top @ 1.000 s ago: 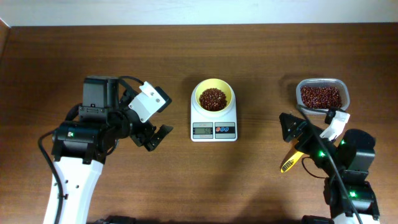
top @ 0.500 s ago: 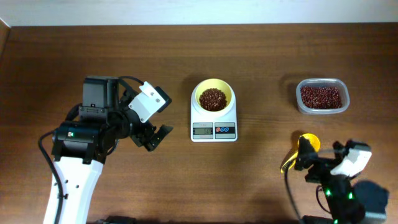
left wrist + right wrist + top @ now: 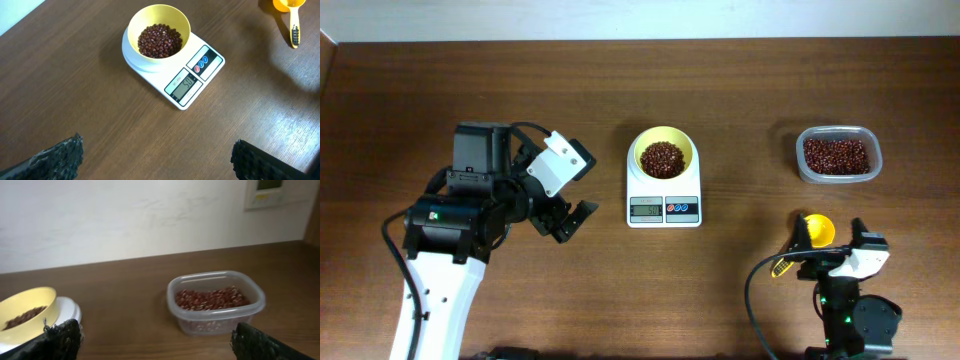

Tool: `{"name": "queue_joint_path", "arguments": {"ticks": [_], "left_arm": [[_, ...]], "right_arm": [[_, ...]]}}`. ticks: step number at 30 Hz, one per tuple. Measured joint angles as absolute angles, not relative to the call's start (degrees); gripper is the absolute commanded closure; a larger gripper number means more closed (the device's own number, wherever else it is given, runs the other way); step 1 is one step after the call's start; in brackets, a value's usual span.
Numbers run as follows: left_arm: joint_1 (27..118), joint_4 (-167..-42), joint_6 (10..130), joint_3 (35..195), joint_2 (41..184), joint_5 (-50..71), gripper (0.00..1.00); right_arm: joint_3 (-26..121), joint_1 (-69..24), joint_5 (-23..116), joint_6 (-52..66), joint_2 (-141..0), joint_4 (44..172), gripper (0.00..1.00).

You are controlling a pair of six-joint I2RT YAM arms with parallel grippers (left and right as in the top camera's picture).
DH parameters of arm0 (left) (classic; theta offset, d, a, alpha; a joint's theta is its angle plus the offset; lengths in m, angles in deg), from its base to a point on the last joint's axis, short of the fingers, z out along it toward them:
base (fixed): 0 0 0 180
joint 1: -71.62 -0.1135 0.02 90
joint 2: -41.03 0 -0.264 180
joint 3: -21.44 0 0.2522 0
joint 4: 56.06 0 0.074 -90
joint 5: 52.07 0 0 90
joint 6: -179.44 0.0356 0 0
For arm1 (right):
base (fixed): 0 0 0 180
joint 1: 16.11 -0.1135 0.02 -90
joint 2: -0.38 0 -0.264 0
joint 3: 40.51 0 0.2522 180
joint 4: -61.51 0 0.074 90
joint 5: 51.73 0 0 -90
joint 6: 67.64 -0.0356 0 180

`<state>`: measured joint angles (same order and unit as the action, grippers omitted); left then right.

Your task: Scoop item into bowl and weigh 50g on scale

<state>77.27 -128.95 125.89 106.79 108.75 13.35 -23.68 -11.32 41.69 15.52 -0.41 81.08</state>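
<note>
The pale yellow bowl (image 3: 664, 157) holds a heap of reddish-brown beans (image 3: 662, 156) and stands on the white scale (image 3: 664, 207), whose display is lit. In the left wrist view the bowl (image 3: 159, 20), the beans (image 3: 159, 41) and the scale (image 3: 197, 75) lie ahead of my open, empty left gripper (image 3: 157, 170). My left gripper (image 3: 570, 222) hovers left of the scale. My right gripper (image 3: 830, 247) is open and empty, well above the table at the front right. In its view (image 3: 157, 347) the bowl (image 3: 20, 307) and the scale (image 3: 70, 311) are at the left.
A clear plastic tub (image 3: 838, 155) of beans stands at the back right, and shows straight ahead in the right wrist view (image 3: 215, 305). A yellow scoop (image 3: 807, 238) lies on the table just in front of the right gripper, and also shows in the left wrist view (image 3: 290, 12).
My right arm has pulled back toward the table's front edge. The yellow scoop still lies on the table. The left arm has not moved.
</note>
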Motion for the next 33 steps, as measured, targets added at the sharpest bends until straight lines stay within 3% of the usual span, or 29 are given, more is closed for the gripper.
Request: {"name": "queue_joint_path", "arguments": {"ticks": [33], "left_arm": [[77.3, -129.0, 125.9, 106.8, 108.8, 13.3, 0.01]], "right_arm": [[-25.8, -14.5, 39.1, 17.9, -0.4, 79.9, 0.01]]}}
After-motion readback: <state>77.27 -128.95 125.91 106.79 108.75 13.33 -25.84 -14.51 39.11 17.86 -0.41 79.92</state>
